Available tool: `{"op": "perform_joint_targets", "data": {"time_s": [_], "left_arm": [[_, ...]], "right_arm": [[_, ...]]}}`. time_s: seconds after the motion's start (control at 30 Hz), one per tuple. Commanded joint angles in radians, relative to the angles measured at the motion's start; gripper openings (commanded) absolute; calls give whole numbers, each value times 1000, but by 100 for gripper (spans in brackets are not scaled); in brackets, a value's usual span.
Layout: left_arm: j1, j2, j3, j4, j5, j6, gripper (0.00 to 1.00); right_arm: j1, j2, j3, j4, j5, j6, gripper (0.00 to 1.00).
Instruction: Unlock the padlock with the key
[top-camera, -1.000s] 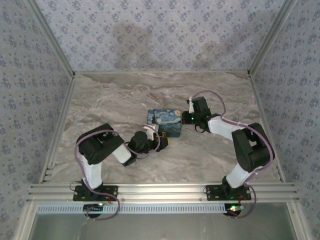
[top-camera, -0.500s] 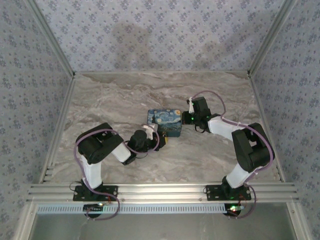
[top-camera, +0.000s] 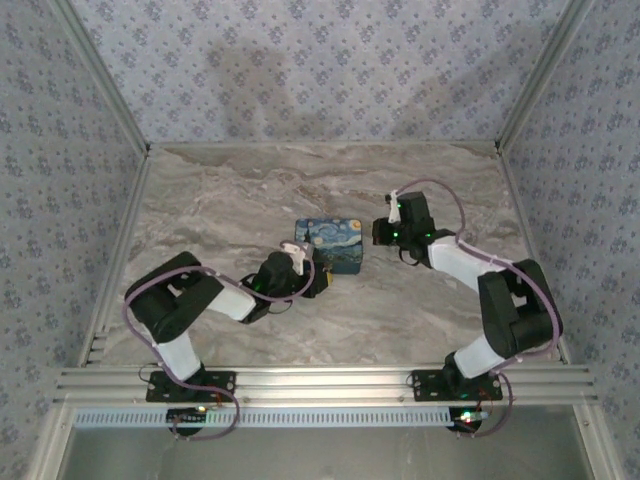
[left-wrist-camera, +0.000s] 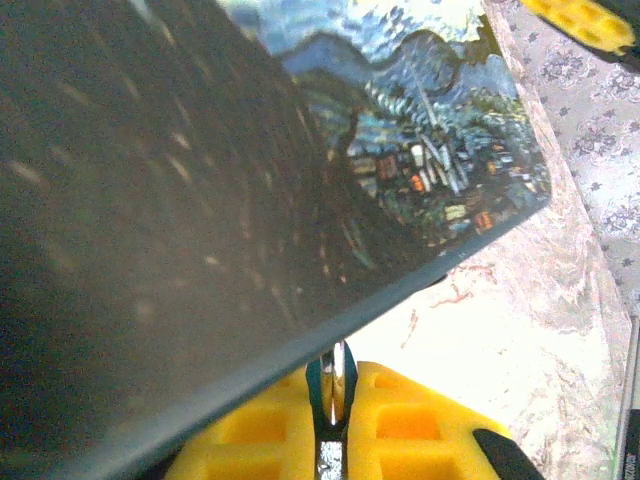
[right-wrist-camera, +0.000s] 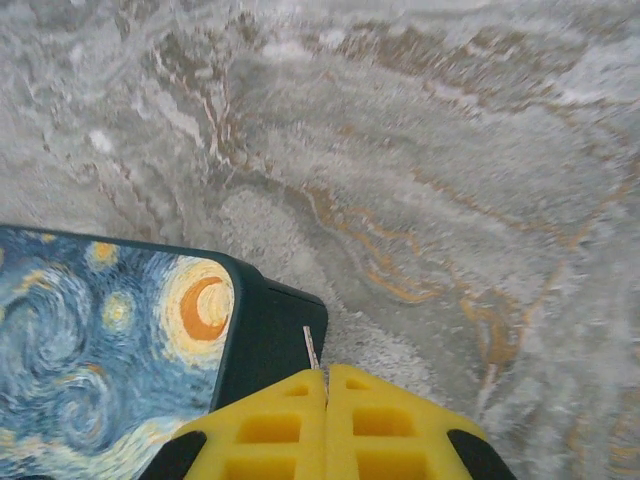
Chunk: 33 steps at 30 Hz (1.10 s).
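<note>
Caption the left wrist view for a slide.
Left gripper pinching a small padlock at the lower edge of a Starry Night printed box on the marble table.

A marbled grey table (top-camera: 250, 190) stands between floral-papered walls (top-camera: 320, 70) and an aluminium front rail (top-camera: 320, 380).

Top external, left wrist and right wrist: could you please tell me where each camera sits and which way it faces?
Top external: above and behind the bases, looking down on the table; both arms show, left tool and right tool flanking the painted box.
Left wrist: on the left wrist, looking along its yellow fingers and pinched padlock, close against the box's dark side.
Right wrist: on the right wrist, looking down past its shut fingers at the box's corner and marble.
Shared: all show the box.
</note>
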Motion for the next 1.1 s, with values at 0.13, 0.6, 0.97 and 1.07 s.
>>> {"op": "perform_joint_targets", "data": {"time_s": [0.13, 0.6, 0.97, 1.07], "left_arm": [[10, -120, 100, -222, 6, -32, 0], [19, -136, 203, -298, -14, -96, 0], [27, -107, 241, -293, -6, -144, 0], [29, -107, 244, -294, -5, -149, 0]], "right_arm": [[-55, -200, -66, -42, -90, 16, 0], [-125, -592, -207, -67, -330, 122, 0], [-160, -803, -261, -5, -444, 356, 0], [-162, -822, -285, 36, -459, 434, 0]]}}
